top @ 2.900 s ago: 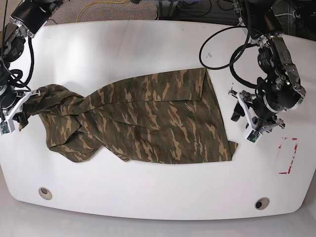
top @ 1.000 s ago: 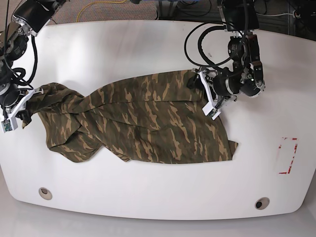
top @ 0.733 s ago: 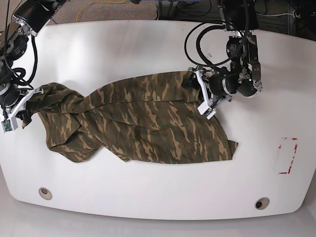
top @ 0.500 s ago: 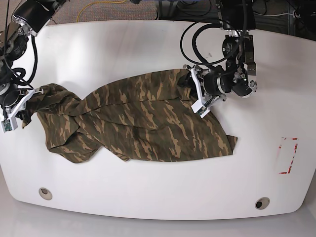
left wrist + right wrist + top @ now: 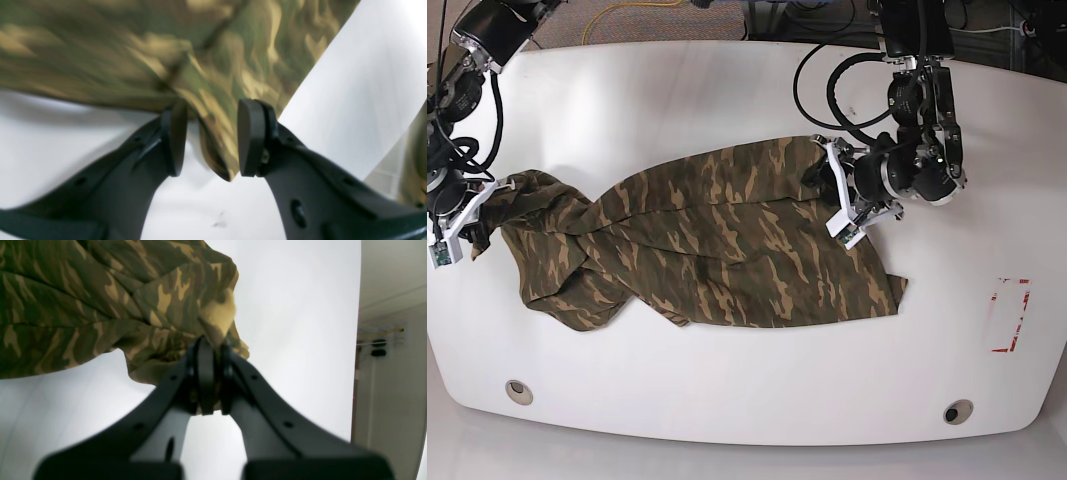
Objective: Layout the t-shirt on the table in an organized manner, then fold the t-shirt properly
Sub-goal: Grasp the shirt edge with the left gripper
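The bench (image 5: 727, 90) carries the shirt (image 5: 717, 245) spread loosely across its middle, bunched at the base view's left end; the cloth looks light, soft and limp, so it should drag and wrinkle unless taken by hems or corners. The right fingers (image 5: 210, 373) are clenched on a bunched edge there. The left fingers (image 5: 175, 140) stand parted around a hanging corner fold, though whether they pinch it cannot be told.

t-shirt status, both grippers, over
Right gripper shut on the t-shirt edge. Left gripper astride a cloth fold, pads not pinched shut. Shirt bunched on the table, not flat. Nothing in the way.
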Controlling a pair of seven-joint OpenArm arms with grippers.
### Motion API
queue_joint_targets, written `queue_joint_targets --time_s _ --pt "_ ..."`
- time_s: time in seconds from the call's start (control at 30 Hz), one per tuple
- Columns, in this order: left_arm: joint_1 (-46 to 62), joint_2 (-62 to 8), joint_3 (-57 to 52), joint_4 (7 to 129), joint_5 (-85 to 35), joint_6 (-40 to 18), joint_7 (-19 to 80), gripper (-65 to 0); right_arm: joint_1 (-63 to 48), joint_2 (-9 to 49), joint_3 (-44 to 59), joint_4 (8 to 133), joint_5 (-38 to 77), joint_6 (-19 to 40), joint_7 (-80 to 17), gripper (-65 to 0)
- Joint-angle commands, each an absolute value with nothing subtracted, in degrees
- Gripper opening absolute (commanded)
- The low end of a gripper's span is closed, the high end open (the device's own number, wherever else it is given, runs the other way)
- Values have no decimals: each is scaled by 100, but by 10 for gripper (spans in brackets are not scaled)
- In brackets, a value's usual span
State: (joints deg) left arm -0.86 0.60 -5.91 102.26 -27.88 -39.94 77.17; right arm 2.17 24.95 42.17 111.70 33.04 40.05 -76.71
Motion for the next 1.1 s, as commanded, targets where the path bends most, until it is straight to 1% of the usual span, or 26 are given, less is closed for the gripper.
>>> queue_joint_targets --time_s 0.0,0.1,0.17,0.27,0.5,0.8,1.07 --pt "-163 4 -681 10492 -2818 -4000 7785 -425 295 2624 4259 11257 3345 4000 -7547 -650" --pt "-207 -4 -708 10501 -2809 -4000 7820 -393 295 2624 4259 11257 3345 4000 -7547 -650" --pt "-233 -4 -716 10484 -2782 -4000 7811 -343 295 2624 4268 11257 3345 4000 -7547 -650" --pt "-321 22 -716 10352 -2782 -4000 7802 -292 295 2624 4268 11257 3345 4000 -7547 -650" --pt "-505 207 -699 9842 -2791 -3943 7688 -290 295 2624 4268 11257 3345 4000 -7547 -650" --pt "-558 224 -690 9182 -2791 -3916 7451 -290 295 2624 4268 11257 3345 4000 -7547 -650" --pt "-523 224 -488 9103 -2809 -3943 7459 -290 295 2624 4268 11257 3345 4000 -7547 -650"
